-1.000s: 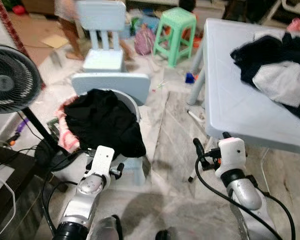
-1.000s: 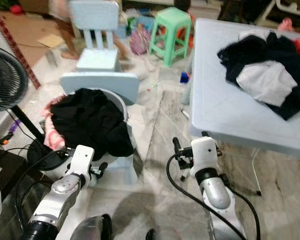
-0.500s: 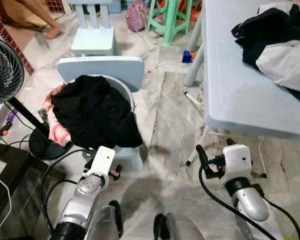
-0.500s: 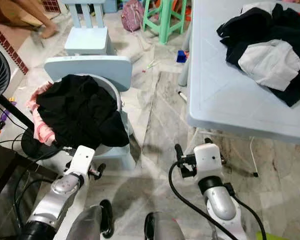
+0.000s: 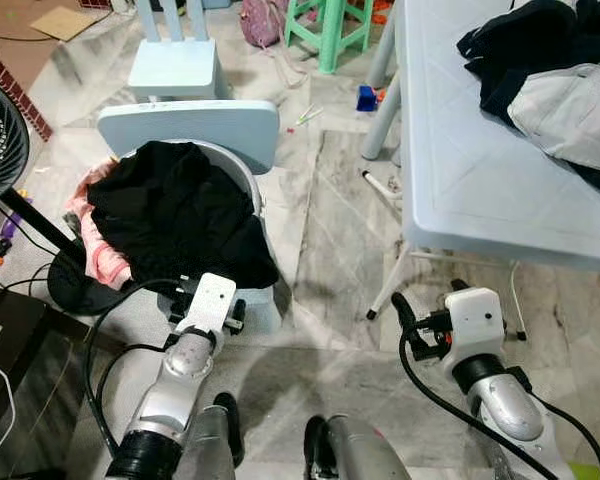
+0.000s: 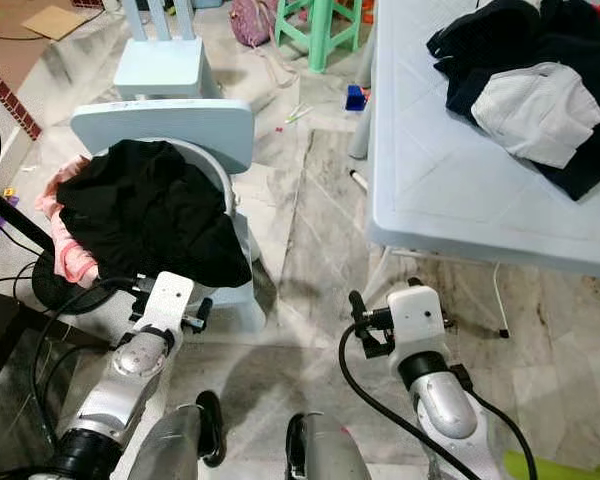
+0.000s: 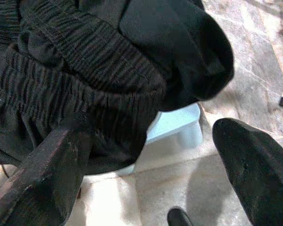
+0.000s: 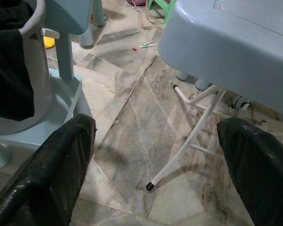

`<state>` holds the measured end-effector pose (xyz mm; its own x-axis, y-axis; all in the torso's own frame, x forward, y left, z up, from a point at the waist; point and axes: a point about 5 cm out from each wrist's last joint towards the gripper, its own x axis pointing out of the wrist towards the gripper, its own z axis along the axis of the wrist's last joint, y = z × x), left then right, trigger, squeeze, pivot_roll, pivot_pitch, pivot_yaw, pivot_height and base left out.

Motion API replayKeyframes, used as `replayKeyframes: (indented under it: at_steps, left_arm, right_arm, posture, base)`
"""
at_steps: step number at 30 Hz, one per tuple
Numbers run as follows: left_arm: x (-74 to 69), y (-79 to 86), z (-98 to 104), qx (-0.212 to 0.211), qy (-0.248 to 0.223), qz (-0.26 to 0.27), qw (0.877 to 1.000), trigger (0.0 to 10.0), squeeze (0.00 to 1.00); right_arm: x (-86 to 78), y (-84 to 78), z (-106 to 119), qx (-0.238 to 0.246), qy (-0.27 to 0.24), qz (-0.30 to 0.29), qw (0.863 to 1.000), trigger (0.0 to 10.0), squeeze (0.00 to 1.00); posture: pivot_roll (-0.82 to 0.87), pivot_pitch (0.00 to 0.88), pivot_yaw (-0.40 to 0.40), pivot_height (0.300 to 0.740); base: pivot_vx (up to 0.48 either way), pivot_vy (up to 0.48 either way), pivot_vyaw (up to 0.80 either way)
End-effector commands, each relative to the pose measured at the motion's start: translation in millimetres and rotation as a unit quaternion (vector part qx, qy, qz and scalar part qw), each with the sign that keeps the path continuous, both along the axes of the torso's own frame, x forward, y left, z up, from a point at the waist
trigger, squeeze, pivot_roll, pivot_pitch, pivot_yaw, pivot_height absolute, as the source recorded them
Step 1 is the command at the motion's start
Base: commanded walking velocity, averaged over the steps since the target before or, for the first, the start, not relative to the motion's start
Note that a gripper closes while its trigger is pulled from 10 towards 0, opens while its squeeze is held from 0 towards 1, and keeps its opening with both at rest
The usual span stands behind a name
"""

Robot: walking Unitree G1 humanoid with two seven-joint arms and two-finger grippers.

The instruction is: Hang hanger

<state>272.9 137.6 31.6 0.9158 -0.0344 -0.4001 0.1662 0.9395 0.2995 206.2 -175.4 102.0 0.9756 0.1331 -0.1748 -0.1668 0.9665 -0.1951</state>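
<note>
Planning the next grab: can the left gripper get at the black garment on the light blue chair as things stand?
Probably yes. The left gripper is open and points at the black garment heaped on the light blue chair, with nothing between them.

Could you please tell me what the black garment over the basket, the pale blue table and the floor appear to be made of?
Black garment: soft matte fabric, likely knit; a ribbed, gathered elastic band shows in the left wrist view.
Pale blue table: looks like moulded plastic, smooth with a slight sheen and rounded edges, on thick pale blue plastic-looking legs.
Floor: polished grey veined tiles, marble or marble-look, with visible joints.
</note>
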Motion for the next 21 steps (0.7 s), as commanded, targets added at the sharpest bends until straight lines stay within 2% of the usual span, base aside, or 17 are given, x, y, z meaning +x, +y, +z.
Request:
replayKeyframes:
  at_steps: [1, 12, 21]
  left_arm:
    - [-4.8, 2.8, -9.2, 0.005, 0.016, 0.010, 1.000, 10.0, 0.00]
    - [-2.1, 3.6, -18.5, 0.004, 0.024, 0.033, 0.999, 10.0, 0.00]
    - [13.5, 8.4, -14.2, 0.015, 0.007, 0.039, 0.999, 10.0, 0.00]
  right_arm:
    - [-1.8, -1.3, 2.7, 0.000, 0.001, 0.002, 1.000, 10.0, 0.00]
    - [-1.1, -2.1, 2.7, 0.000, 0.005, 0.008, 1.000, 10.0, 0.00]
    - [-3.2, -1.6, 4.8, 0.003, 0.004, 0.006, 1.000, 10.0, 0.00]
  posture:
    - [-0.16, 0.257, -0.070, 0.740]
    - [-0.17, 0.257, -0.078, 0.740]
    - [-0.19, 0.261, -0.077, 0.740]
  base:
    - [0.000, 0.000, 0.00]
    - [0.000, 0.000, 0.00]
    - [0.000, 0.000, 0.00]
